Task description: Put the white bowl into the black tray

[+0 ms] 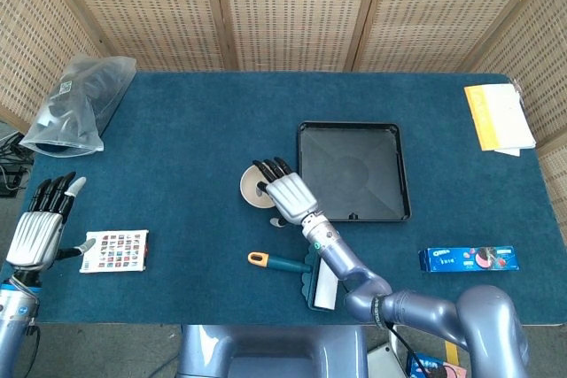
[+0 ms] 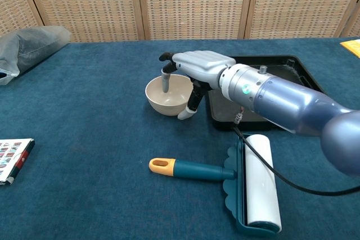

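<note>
The white bowl stands upright on the blue table, just left of the black tray, which has nothing in it. My right hand hovers over the bowl's right rim. Its fingers dip inside the bowl and the thumb hangs outside the wall on the tray side, so the hand straddles the rim without a clear grip. My left hand is at the table's left edge with fingers spread, holding nothing, seen only in the head view.
A lint roller lies near the front edge below the bowl. A printed card lies beside my left hand. A plastic bag is at the back left, a yellow booklet back right, a blue cookie pack front right.
</note>
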### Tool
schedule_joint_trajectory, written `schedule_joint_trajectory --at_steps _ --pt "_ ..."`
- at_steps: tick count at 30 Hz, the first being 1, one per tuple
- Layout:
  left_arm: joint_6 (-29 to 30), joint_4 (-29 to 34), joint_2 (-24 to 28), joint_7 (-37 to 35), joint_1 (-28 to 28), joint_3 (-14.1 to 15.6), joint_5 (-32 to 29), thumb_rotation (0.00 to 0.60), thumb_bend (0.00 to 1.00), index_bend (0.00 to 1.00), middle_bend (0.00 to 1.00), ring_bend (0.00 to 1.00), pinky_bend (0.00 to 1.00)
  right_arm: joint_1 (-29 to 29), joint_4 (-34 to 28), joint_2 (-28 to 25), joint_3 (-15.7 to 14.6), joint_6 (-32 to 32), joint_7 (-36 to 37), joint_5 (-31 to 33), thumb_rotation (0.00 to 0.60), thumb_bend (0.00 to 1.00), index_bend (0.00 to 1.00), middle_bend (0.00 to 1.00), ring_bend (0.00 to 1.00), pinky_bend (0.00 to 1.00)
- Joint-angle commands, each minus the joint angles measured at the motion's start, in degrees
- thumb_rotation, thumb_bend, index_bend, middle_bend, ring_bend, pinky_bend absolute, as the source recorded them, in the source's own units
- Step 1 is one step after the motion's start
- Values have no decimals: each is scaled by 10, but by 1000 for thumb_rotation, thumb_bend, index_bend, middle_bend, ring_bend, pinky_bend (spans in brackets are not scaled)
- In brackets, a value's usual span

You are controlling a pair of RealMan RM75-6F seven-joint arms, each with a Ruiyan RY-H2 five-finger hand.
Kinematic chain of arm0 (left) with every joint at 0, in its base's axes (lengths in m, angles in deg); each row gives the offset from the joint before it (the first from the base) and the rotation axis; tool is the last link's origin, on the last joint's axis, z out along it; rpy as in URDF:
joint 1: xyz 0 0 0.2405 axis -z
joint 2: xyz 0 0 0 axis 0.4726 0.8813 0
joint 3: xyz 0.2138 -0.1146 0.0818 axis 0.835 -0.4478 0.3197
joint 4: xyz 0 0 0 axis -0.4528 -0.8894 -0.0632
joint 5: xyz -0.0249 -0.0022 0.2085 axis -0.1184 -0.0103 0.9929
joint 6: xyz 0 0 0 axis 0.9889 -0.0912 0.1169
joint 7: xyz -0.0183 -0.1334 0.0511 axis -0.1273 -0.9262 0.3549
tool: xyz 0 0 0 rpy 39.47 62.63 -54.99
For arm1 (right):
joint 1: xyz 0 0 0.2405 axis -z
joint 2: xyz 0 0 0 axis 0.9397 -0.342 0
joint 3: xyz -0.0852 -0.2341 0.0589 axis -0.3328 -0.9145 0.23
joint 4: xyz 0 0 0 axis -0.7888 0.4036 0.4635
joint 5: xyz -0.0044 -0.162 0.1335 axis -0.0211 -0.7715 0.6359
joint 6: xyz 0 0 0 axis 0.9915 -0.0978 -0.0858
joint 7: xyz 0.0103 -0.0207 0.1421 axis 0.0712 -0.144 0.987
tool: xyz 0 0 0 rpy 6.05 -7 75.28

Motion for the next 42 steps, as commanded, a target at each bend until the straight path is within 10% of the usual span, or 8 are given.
schedule_joint_trajectory --at_steps 1,42 --pt "-1 0 0 1 0 -1 -1 600 62 0 0 0 0 -5 10 5 1 4 8 2 600 219 450 101 0 67" --pt "-20 -10 -4 -5 0 -10 1 600 62 0 0 0 0 -29 109 38 -12 26 68 2 600 538 613 193 6 98"
